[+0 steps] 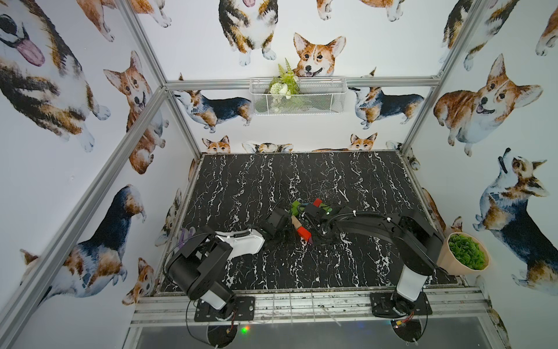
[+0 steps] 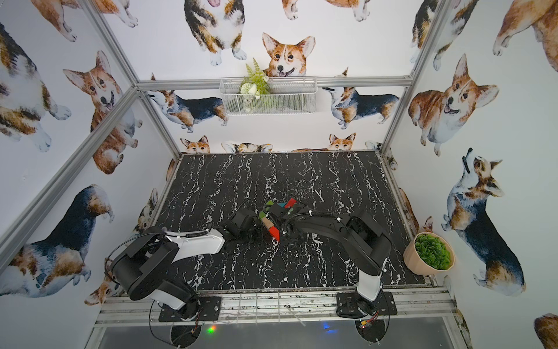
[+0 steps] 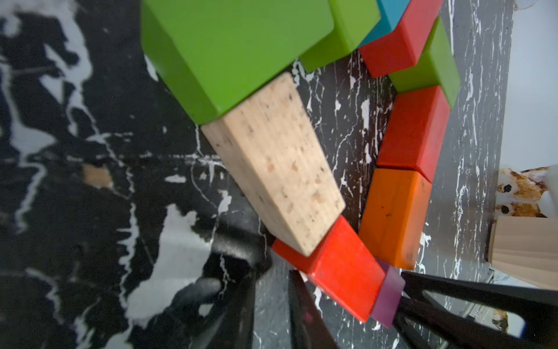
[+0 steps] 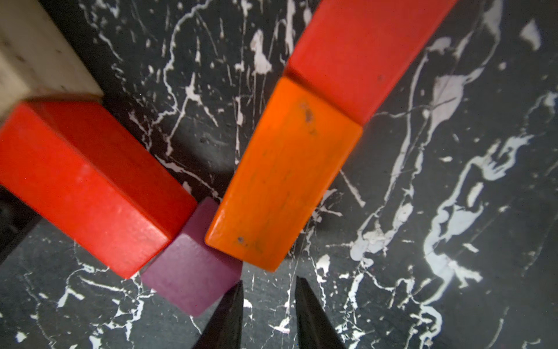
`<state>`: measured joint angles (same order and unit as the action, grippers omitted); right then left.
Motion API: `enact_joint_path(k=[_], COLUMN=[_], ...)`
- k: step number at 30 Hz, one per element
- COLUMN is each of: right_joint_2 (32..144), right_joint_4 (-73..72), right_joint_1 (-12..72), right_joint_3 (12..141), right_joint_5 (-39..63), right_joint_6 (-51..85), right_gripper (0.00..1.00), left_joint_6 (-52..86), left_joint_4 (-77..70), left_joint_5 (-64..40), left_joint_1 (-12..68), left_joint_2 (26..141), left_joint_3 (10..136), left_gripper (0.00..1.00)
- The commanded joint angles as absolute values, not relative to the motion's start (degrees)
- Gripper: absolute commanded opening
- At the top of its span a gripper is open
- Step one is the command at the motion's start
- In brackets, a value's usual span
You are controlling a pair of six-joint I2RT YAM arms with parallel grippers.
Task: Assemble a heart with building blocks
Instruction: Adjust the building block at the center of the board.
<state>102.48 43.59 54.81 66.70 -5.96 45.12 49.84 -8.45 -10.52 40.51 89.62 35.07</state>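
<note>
The right pincer [image 4: 269, 284] is hovering with its two black tips slightly apart. Only bare black marble-patterned tabletop [image 4: 422, 90] is showing between them, so it is gripping nothing. One tip is sitting right at a corner of the small purple wooden cube [image 4: 193, 272]. The left pincer [image 3: 271, 290] is likewise standing narrowly open and empty, just beside the bright red rectangular bar [image 3: 341, 269].

The right wrist view is showing only the point of the heart [image 1: 303, 233], where the cube is sitting between that red bar and the orange rectangular bar [image 4: 280, 181]. The left wrist view is adding the plain-wood bar [image 3: 277, 163], green blocks [image 3: 235, 45] and teal triangle [image 3: 389, 15]. In both top views the arms are covering most of the outline, which is lying near the tabletop's middle.
</note>
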Motion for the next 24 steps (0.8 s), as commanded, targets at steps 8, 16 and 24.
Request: enact_joint_path(k=[8,16,24], right_joint_2=[101.7,102.3,102.6], right_joint_4=[44.0,43.4,44.7], right_joint_1=[55.0,55.0,55.0], right_joint_3=[65.9,66.4,67.6], right_joint_5=[-5.6,-5.6,-6.4], right_joint_6=[46.6,46.5,46.1], right_gripper=[0.34,0.34,0.34], left_joint_6=[49.7,49.6,48.0], left_joint_4=[-9.2,-3.8,5.7], left_joint_5=[-10.3,-9.0,-6.2], left_joint_1=[40.3,40.3,40.3], left_joint_2=[90.2,82.2,68.9], left_joint_3=[35.4,32.2,30.5], left_gripper=[0.25,0.25,0.29])
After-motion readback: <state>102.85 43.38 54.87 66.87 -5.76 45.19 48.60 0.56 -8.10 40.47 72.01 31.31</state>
